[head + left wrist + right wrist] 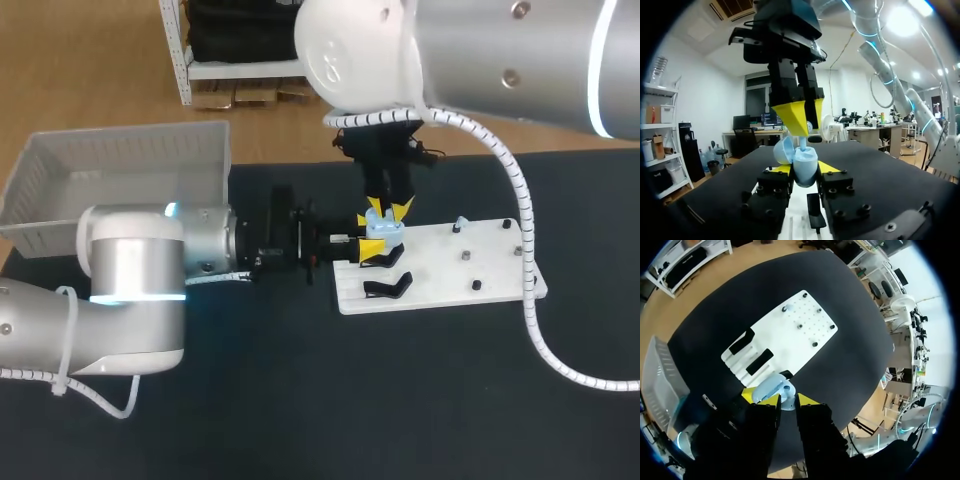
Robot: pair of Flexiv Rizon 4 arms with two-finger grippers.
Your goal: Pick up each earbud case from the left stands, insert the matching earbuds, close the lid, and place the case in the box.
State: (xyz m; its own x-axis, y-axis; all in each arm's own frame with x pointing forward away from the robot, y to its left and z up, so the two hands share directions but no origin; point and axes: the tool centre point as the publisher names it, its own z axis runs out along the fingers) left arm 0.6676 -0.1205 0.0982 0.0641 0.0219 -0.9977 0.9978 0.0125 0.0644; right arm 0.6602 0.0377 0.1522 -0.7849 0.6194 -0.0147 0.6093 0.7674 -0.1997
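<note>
Left fingers [831,167] clamp the open earbud case [804,170]; right fingers [790,115] pinch an earbud [802,143] over it.

The earbud case [383,226] is smooth, glossy pale-blue plastic. My left gripper [804,169] has matt yellow plastic tips [829,167] on dull black blocks. The board [470,265] is matt white plastic, and its stands [385,288] are matt black. The table [300,400] looks like dull black cloth or mat. The box [120,160] is ribbed grey plastic. My left arm [130,270] and right arm [500,50] have smooth, satin silver shells.
</note>
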